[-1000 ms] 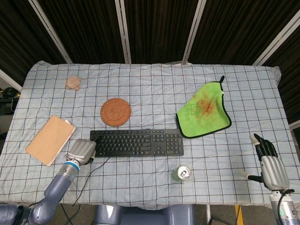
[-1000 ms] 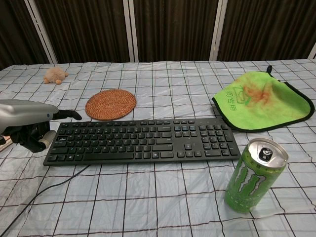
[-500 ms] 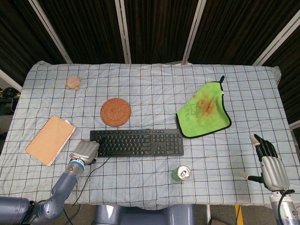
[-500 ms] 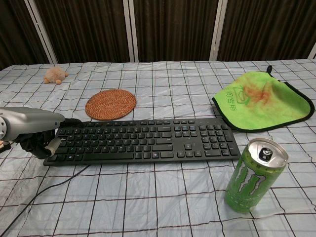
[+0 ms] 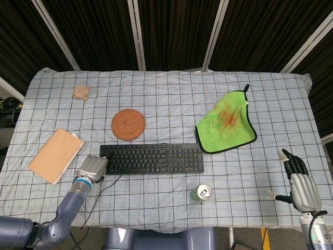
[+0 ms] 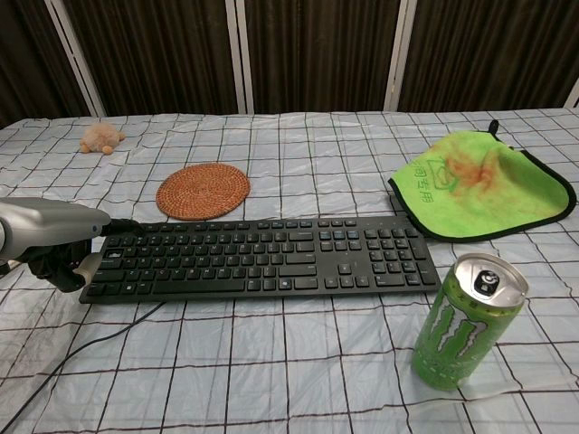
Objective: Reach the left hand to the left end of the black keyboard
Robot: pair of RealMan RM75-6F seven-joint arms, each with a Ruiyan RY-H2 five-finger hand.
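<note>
The black keyboard (image 5: 151,159) (image 6: 262,258) lies flat across the front middle of the checked cloth. My left hand (image 5: 91,169) (image 6: 50,237) is at its left end, palm down. A dark finger reaches over the keyboard's far left corner, and a pale fingertip (image 6: 88,262) touches the left edge. The other dark fingers curl downward beside that edge, with nothing held in them. My right hand (image 5: 302,185) is at the table's front right corner, fingers stretched out and empty; it shows only in the head view.
A green drink can (image 5: 201,192) (image 6: 466,321) stands just in front of the keyboard's right end. Behind the keyboard lie a woven coaster (image 5: 128,124) (image 6: 203,190) and a stained green cloth (image 5: 226,124). A tan notebook (image 5: 56,155) is to the left, and the keyboard cable (image 6: 90,339) trails forward.
My left hand edged right against the keyboard's left end, then eased slightly back left. The keyboard and my right hand have stayed put.
</note>
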